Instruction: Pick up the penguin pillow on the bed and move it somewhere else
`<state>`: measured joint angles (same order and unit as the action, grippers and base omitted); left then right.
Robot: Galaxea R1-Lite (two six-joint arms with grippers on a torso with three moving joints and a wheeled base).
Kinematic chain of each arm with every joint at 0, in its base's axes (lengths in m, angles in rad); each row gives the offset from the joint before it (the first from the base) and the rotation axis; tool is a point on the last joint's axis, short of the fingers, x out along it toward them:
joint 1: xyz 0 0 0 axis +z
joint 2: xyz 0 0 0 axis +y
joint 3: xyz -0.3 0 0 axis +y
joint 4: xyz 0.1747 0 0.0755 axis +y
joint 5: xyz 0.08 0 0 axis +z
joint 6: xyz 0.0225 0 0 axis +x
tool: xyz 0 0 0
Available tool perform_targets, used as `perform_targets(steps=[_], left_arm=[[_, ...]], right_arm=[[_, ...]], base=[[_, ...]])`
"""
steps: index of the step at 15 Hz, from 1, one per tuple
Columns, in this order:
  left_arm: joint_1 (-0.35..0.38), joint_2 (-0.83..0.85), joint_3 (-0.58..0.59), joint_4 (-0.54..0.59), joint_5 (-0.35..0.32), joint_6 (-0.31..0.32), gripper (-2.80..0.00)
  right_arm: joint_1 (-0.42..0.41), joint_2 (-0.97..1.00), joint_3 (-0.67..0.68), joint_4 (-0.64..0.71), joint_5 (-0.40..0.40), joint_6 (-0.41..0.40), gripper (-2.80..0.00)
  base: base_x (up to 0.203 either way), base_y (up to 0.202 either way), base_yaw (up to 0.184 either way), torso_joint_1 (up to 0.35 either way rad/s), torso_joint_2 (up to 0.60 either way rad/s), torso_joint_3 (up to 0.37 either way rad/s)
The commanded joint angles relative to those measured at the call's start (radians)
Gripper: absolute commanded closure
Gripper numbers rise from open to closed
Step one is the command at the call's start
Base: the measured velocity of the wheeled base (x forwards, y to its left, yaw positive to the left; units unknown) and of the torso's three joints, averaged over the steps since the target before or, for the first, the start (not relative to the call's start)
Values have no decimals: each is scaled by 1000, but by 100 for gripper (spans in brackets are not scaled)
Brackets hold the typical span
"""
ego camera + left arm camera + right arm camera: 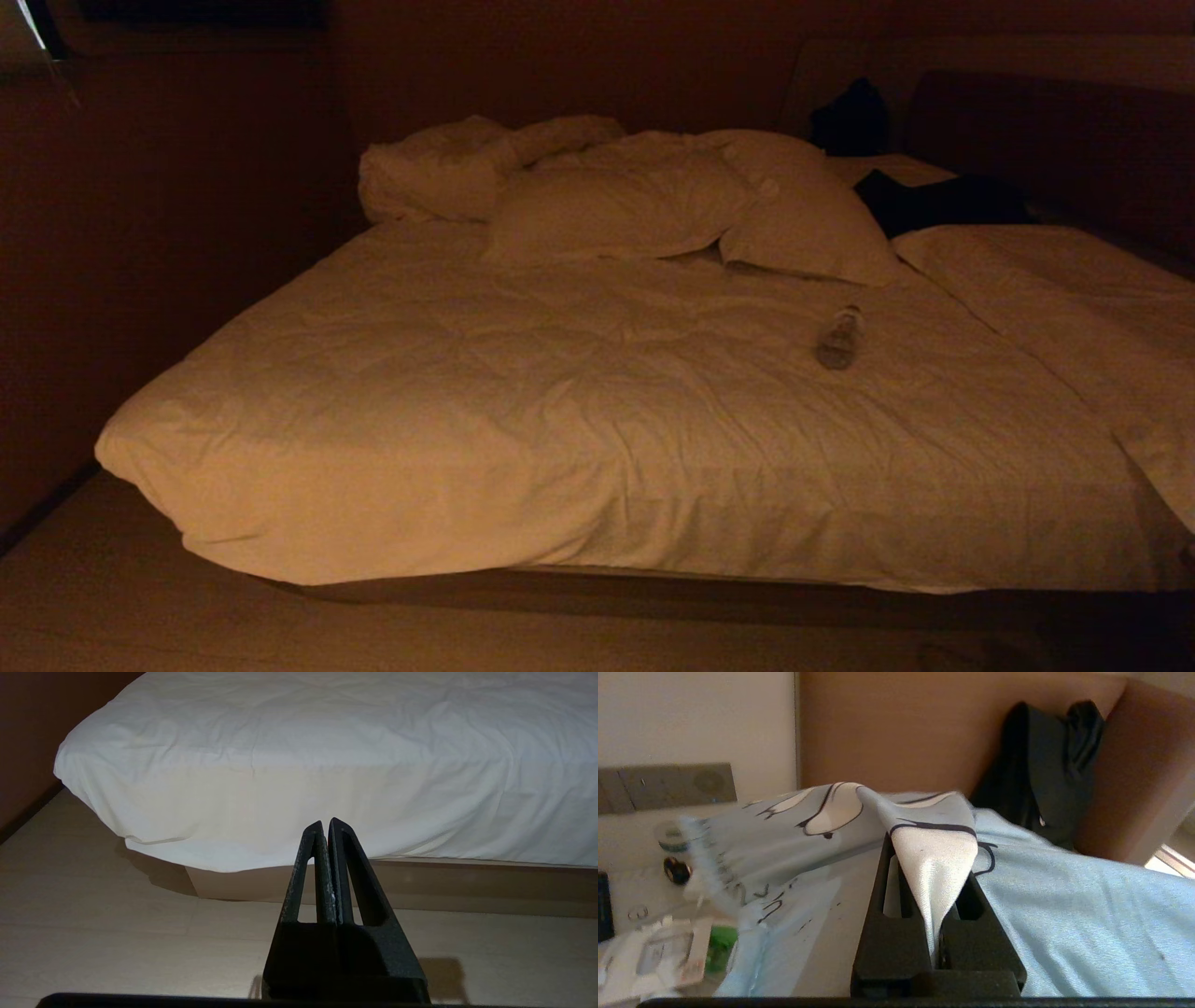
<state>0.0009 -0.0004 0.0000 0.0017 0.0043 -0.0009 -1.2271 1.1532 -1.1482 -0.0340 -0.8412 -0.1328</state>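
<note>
the penguin pillow [1064, 914] is already off the bed [579, 420], its fabric clamped in the right end effector [938, 896] out of the head view, leaving only setting it down; the left end effector [325, 830] hangs closed, empty, short of the bed's foot.

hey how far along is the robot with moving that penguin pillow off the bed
Done: the right gripper is shut on the penguin pillow, fabric pinched between its fingers; no penguin pillow shows on the bed in the head view. Left: setting it down and releasing. The left gripper stays out of it, shut, near the bed's foot.
</note>
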Motion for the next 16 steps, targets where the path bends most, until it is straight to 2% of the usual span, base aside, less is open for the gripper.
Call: perform_targets(steps=[1,4,9,13,16], left_arm=[[1,0,0,0,0,-1,0],[-1,0,0,0,0,-1,0],[-1,0,0,0,0,-1,0],[0,0,0,0,0,-1,0],[-1,0,0,0,0,-1,0]], right_arm=[[-35,42,-38,11,473,-8,0],[-70,12,-59,90,666,-45,0],[-246,8,-106,221,1006,-110,0],[-359,133,-142,228,1165,-135,0],[-500,225,-205,225,1271,-183,0]], base=[[0,0,0,0,0,0],[0,0,0,0,0,0],[0,0,0,0,0,0],[0,0,0,0,0,0],[0,0,0,0,0,0]])
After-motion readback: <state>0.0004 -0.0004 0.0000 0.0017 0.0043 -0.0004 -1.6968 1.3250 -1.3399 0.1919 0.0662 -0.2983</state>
